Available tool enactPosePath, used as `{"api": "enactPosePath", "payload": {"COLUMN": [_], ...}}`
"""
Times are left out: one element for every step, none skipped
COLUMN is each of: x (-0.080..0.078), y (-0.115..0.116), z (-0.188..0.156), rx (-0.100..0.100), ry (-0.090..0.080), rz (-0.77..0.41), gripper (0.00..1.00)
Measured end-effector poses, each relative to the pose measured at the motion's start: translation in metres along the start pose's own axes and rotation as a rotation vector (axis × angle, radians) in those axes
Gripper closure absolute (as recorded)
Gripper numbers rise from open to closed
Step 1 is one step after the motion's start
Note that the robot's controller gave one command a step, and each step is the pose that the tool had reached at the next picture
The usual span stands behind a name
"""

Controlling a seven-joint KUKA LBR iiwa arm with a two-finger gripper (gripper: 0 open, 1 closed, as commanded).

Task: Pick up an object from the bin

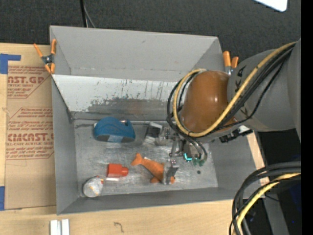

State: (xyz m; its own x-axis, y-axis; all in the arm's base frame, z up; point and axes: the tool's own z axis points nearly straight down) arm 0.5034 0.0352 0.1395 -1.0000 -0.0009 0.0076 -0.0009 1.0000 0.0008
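Orange carrot-shaped piece (148, 165), long and tapered: noted flat on the floor of the bin (132, 53), below and to the right of the blue rounded object (114, 130) as the camera view sees it, well apart from it. Lies slantwise, narrow end turned up-left toward the blue rounded object, other end running down-right away from it. Rests on the floor, not lifted.

Gripper (170, 175): found at the lower-right end of the orange piece, on the side away from the blue rounded object. Sits low, at floor level, just beside or touching that end; cannot confirm contact. Cannot tell whether open or closed. Cannot confirm any hold on the piece.

Robot wrist: brown-orange domed cover (205, 104), ringed by yellow and black cables (175, 106), recorded to the right of the blue rounded object and somewhat higher in the view, above the gripper.

Other loose items, logged against the same landmark:
- grey-and-black block (154, 131), near the blue rounded object on its right, at the foot of the back wall;
- red-orange cap-like piece (117, 170), straight below the blue rounded object, apart from it;
- white-grey rounded piece (93, 186), below and slightly left of the blue rounded object, in the bin's near-left corner, just beside the red-orange piece.
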Motion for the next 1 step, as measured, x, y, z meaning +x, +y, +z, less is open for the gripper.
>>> {"api": "enactPosePath", "payload": {"x": [-0.0020], "y": [-0.0001], "z": [-0.0034], "rx": [0.000], "ry": [-0.007], "rz": [0.001], "gripper": [0.00]}}
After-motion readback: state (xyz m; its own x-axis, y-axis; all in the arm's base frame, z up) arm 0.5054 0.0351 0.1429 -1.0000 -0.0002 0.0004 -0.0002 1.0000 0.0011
